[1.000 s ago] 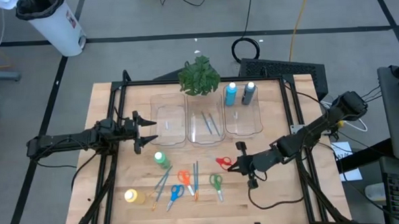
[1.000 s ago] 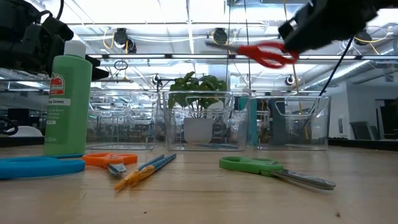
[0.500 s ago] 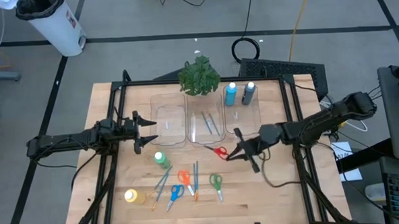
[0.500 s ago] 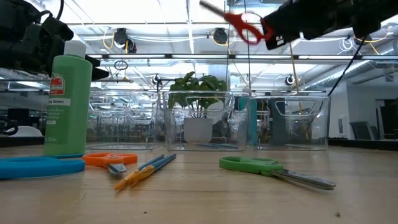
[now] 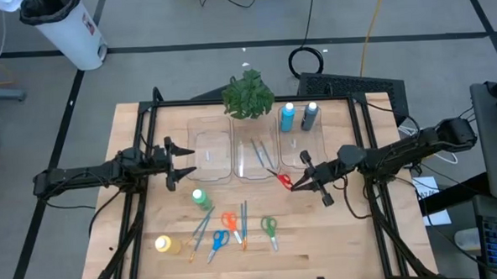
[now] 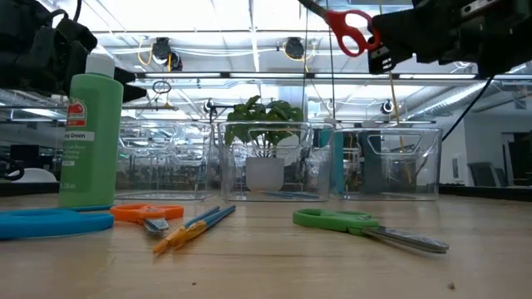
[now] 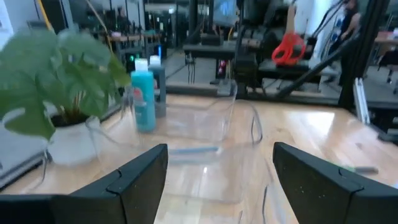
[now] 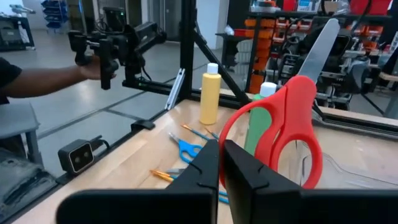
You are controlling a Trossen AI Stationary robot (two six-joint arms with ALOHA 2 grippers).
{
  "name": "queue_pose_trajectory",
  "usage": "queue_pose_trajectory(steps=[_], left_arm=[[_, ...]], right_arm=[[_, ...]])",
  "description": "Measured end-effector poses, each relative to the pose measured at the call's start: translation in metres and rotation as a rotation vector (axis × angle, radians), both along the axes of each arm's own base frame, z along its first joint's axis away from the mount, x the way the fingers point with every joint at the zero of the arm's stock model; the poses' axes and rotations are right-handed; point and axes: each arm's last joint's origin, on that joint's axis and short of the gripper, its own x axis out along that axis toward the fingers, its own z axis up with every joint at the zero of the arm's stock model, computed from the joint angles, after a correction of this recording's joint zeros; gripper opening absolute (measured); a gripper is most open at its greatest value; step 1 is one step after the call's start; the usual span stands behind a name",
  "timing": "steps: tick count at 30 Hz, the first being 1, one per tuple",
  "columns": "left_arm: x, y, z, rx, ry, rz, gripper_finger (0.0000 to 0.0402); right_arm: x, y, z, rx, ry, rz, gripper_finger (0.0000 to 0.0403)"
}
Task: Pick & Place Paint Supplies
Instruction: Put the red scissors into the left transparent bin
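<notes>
My right gripper point(image 5: 294, 185) is shut on the red scissors point(image 5: 281, 180) and holds them high above the table, just in front of the middle clear bin point(image 5: 256, 168). The low view shows the red scissors point(image 6: 352, 29) in the air. My left gripper point(image 5: 182, 163) hovers open beside the left bin point(image 5: 209, 154). The green bottle point(image 5: 199, 197) and the yellow bottle point(image 5: 163, 243) stand on the table. The orange scissors point(image 5: 228, 220), blue scissors point(image 5: 218, 239), green scissors point(image 5: 270, 228) and brushes point(image 5: 244, 220) lie flat there. My right gripper point(image 8: 221, 148) pinches the rim of one red handle loop point(image 8: 229, 132) between its two shut fingers. The fingers come roughly level from the table's right side. The scissors are lifted clear, with the shut blades point(image 8: 317, 50) pointing away from the gripper, toward the bins.
The middle bin holds brushes point(image 5: 261, 153). The right bin point(image 5: 304, 154) holds a light blue bottle point(image 5: 287, 115) and a dark bottle point(image 5: 310, 116). A potted plant point(image 5: 247, 94) stands behind the bins. A black frame point(image 5: 368, 134) runs along the table's sides.
My right gripper has carried the red scissors upward and toward the far edge, from over the open table to just in front of the middle bin. The scissors have turned, so the blades now point toward the bins.
</notes>
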Motion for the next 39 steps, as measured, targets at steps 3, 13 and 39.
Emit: queue_pose_trajectory(steps=[3,13,39], left_arm=[[0.0,0.0,0.009,0.005,-0.098,0.0,0.0294],[-0.009,-0.001,0.043,-0.131,-0.474,-0.04,0.0294],[0.071,-0.011,0.094,-0.272,-0.287,-0.027,0.0294]], right_arm=[[-0.004,0.0,0.001,0.001,-0.012,0.0,0.0],[-0.009,-0.001,0.003,0.003,-0.03,0.0,0.0],[-0.009,-0.001,0.005,0.006,-0.056,-0.003,0.0]])
